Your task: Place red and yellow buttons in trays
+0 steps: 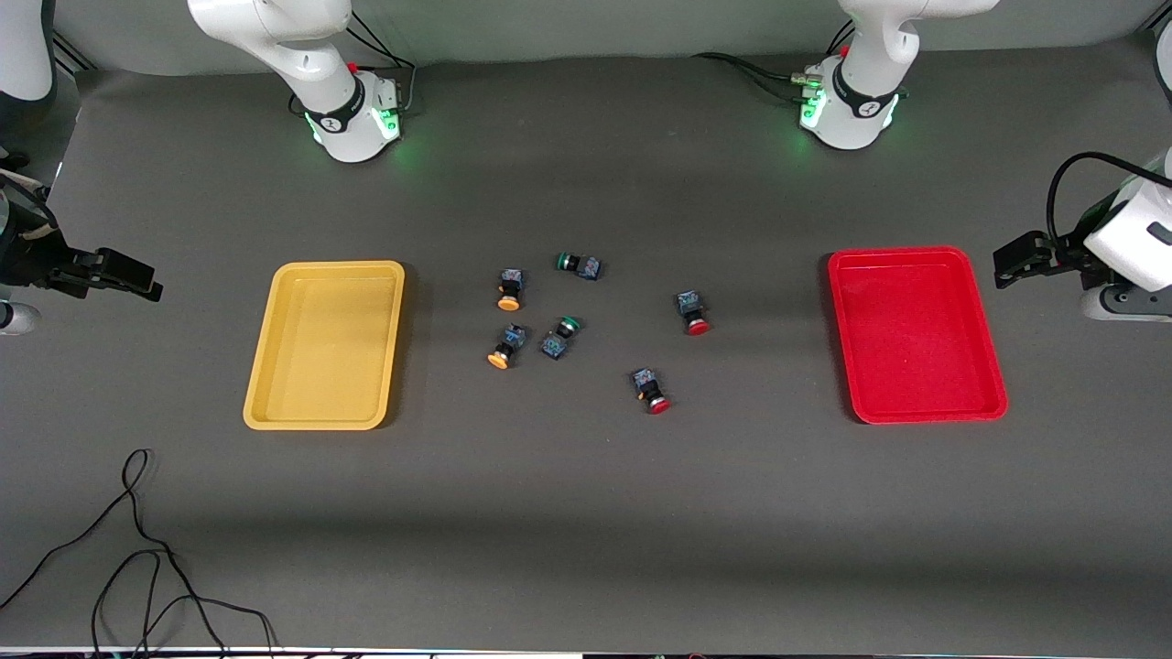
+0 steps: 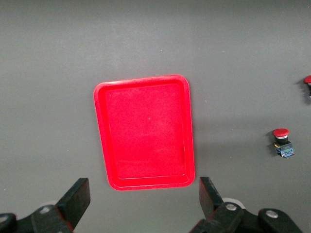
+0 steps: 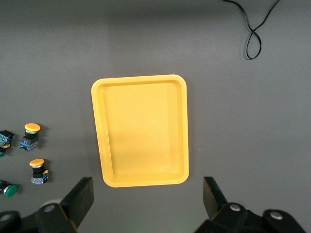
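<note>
The empty yellow tray (image 1: 325,345) lies toward the right arm's end of the table, and the empty red tray (image 1: 916,334) toward the left arm's end. Between them lie two yellow-capped buttons (image 1: 509,290) (image 1: 503,351) and two red-capped buttons (image 1: 693,314) (image 1: 651,391). My right gripper (image 1: 146,279) is open and empty over the table between the yellow tray (image 3: 141,131) and the table's end. My left gripper (image 1: 1003,265) is open and empty over the table beside the red tray (image 2: 146,131). The left wrist view shows a red button (image 2: 283,142). The right wrist view shows both yellow buttons (image 3: 30,135) (image 3: 38,170).
Two green-capped buttons (image 1: 579,264) (image 1: 559,338) lie among the others, close to the yellow-capped ones. A thin black cable (image 1: 137,549) loops on the table near the front camera, at the right arm's end. Both arm bases stand at the table's back edge.
</note>
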